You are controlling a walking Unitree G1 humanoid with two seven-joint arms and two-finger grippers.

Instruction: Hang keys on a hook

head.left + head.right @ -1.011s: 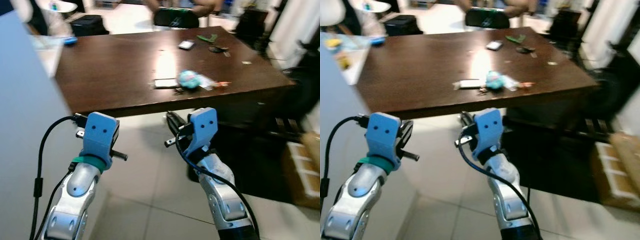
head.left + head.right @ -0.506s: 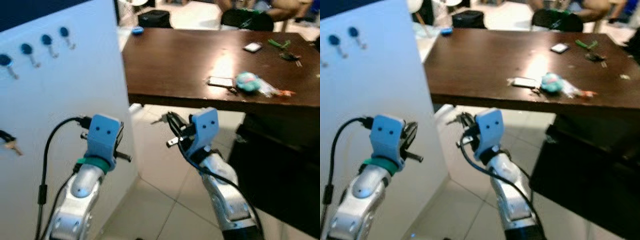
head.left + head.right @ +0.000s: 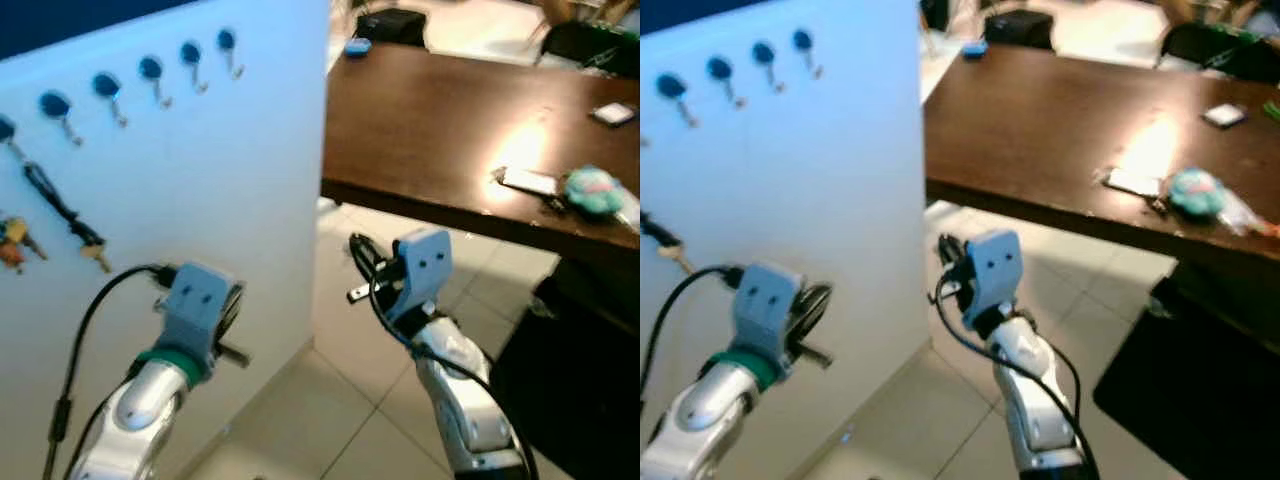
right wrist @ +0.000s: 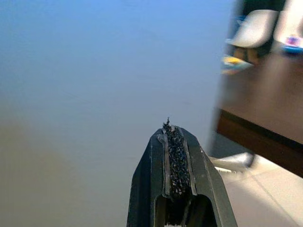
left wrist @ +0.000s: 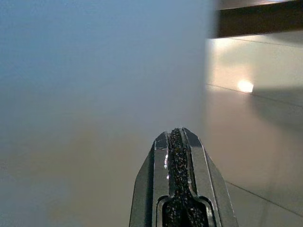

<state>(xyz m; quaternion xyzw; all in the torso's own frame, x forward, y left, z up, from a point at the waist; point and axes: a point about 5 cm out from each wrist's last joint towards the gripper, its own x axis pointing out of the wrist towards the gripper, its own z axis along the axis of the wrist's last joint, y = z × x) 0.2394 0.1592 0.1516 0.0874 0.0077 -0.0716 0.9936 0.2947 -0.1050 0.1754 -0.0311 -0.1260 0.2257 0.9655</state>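
A white board (image 3: pixel 200 200) stands at my left with a row of blue-knobbed hooks (image 3: pixel 150 70) along its top. A black cord with a key (image 3: pixel 62 212) and a coloured bunch (image 3: pixel 10 245) hang from the leftmost hooks. My right gripper (image 3: pixel 357 252) is held up just right of the board's edge, shut on the keys. A silver key dangles beside its fingers in the right wrist view. My left gripper (image 3: pixel 232 305) is shut with nothing in it, low and close to the board face (image 5: pixel 85 85).
A dark brown table (image 3: pixel 430 120) extends to the right of the board, with a teal object (image 3: pixel 595 190), a white card (image 3: pixel 528 181) and a phone (image 3: pixel 612 112) on it. Pale tiled floor (image 3: pixel 340 410) lies below my arms.
The camera has swung left: the board and its hooks now take up the left half and the table has slid right. Both arms have shifted, the left one further.
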